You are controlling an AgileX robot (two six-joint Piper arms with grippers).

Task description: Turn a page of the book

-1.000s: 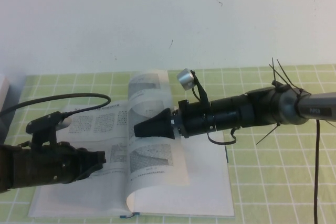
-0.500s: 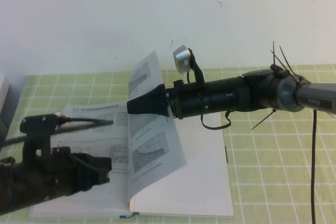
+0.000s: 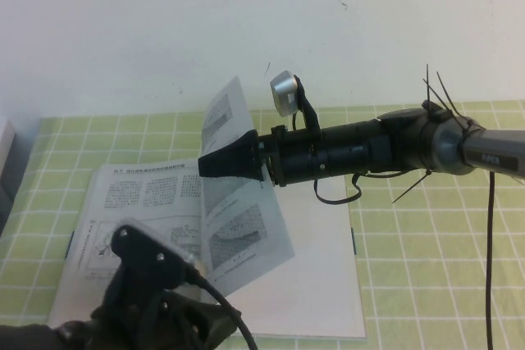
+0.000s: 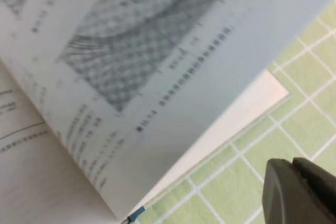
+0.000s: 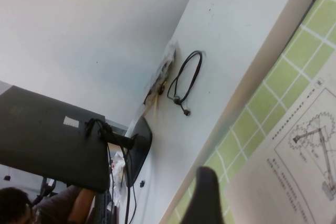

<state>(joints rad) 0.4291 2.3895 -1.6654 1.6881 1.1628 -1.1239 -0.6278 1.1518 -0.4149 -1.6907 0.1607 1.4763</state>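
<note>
The book (image 3: 316,284) lies open on the green mat. Its page (image 3: 244,231) with the grey graphs stands up from the spine, tilted. My right gripper (image 3: 215,163) reaches in from the right, open, with its fingers against the upper part of that page. The right wrist view shows one finger (image 5: 202,198), and past it the book's left page (image 5: 315,140) with a gear drawing. My left arm (image 3: 156,301) is at the near edge. In the left wrist view my left gripper (image 4: 302,192) is shut over the mat, below the lifted page (image 4: 147,66).
The green checked mat (image 3: 435,243) covers the table up to a white wall (image 3: 164,30). A white object (image 3: 6,161) sits at the far left edge. The teal ribbon (image 4: 136,214) pokes out of the book's near edge.
My left arm has swung from the book's left side down to the near edge. My right gripper raised the page higher, then held still.
</note>
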